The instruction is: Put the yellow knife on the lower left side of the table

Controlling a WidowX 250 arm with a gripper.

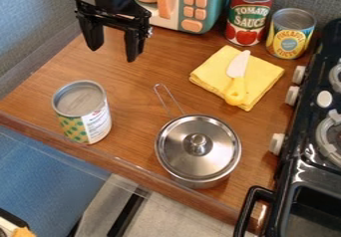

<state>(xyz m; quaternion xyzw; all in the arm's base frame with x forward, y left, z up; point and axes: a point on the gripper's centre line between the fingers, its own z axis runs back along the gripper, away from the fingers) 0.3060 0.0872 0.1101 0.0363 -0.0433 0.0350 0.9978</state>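
My gripper hangs open over the upper left part of the wooden table, with nothing between its fingers. The knife has a yellow handle and a whitish blade. It lies on a folded yellow cloth at the upper right, its blade pointing toward the cans at the back and its handle toward the pot. The gripper is well to the left of the knife and apart from it.
A can stands at the table's lower left. A lidded metal pot sits at the front centre, its wire handle pointing up-left. At the back are a toy microwave, a tomato can and a pineapple can. A black stove borders the right.
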